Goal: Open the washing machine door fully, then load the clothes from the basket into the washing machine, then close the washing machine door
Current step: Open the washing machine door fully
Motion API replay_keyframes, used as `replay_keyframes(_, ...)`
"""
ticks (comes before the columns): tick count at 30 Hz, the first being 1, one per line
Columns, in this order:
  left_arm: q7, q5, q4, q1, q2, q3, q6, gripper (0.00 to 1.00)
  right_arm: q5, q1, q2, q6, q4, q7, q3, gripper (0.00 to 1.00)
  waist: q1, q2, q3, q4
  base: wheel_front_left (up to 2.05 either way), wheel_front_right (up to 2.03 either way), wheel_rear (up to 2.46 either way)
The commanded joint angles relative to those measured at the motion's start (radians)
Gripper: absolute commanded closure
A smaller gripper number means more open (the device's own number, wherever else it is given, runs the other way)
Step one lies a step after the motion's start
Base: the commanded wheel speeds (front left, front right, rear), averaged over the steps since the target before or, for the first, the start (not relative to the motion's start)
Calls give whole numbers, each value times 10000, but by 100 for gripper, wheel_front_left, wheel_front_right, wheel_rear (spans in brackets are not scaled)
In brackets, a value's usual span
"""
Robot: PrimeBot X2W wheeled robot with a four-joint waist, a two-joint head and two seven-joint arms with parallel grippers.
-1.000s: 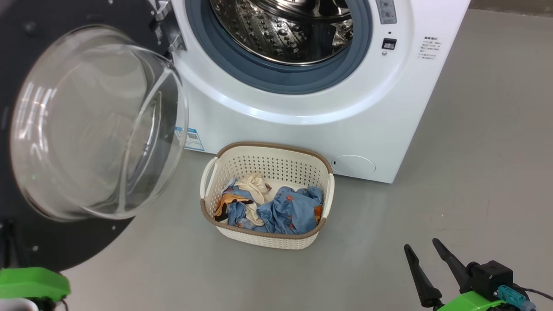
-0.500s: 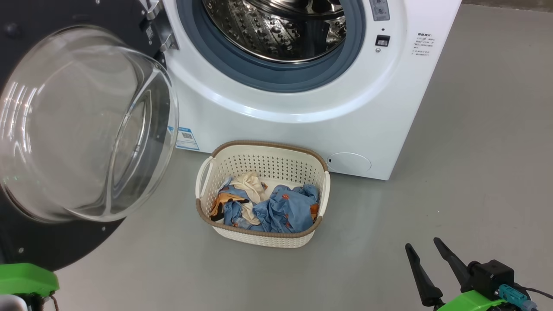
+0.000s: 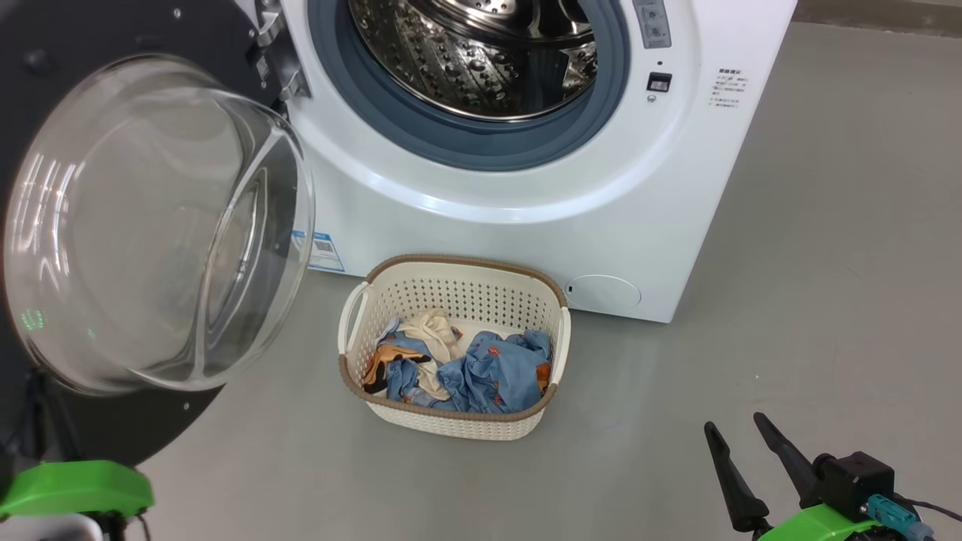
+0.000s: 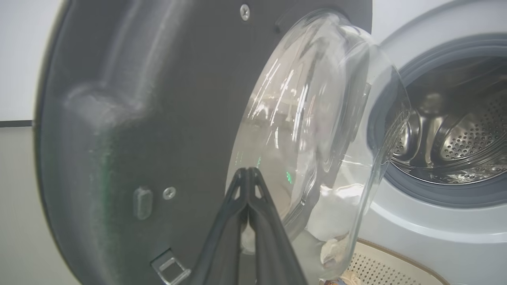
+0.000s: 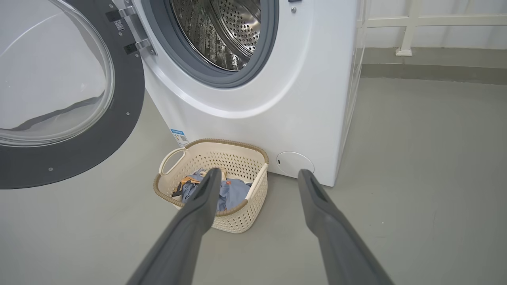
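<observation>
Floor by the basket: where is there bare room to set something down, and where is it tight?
Bare grey floor lies right of the washing machine and between the basket and the right end effector. Crowded: behind the basket, close to the machine, and left, under the open washing machine door.

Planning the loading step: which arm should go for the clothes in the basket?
Right. The right tool is open and points toward the basket holding the clothes. The left tool is shut, close up against the door.
</observation>
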Motion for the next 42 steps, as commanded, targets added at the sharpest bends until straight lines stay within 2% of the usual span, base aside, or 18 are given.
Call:
replay_keyframes(1,-64,180,-535,-40,147,171,-78,100,-16,-221,-31,63,-212,-120,178,0,0,0,-30,-35,0,0,0)
replay_keyframes(7,-64,426,-1253,289,-201,-177,-314,100,-15,-199,10,63,-250,-120,157,0,0,0,-106,-180,0,0,0)
replay_keyframes(14,-64,597,-1735,623,-353,-582,-632,100,6,-134,19,63,-237,-120,175,0,0,0,-293,-478,0,0,0)
replay_keyframes(15,-64,645,-1830,666,-369,-665,-673,91,10,-128,27,63,-237,-120,185,0,0,0,-321,-532,0,0,0)
replay_keyframes(16,-64,645,-1830,666,-369,-665,-673,91,10,-128,27,63,-237,-120,185,0,0,0,-321,-532,0,0,0)
replay_keyframes(17,-64,675,-1977,702,-390,-714,-695,53,11,-127,35,63,-241,-120,203,0,0,0,-344,-595,0,0,0)
replay_keyframes(18,-64,664,-2105,753,-417,-721,-694,0,9,-128,38,63,-252,-120,210,0,0,0,-366,-653,0,0,0)
replay_keyframes(27,-64,751,-2236,1293,-527,-1267,-947,0,-58,-61,19,63,-478,-120,232,0,0,0,-525,-1299,0,0,0)
replay_keyframes(34,-64,892,-2053,1747,-383,-1609,-1188,0,-88,51,64,63,-881,-120,236,0,0,0,-631,-1924,0,0,0)
replay_keyframes(42,-65,1049,-2002,2184,-363,-1714,-1222,0,-256,97,-10,63,-1282,-120,328,0,0,0,-714,-2540,0,0,0)
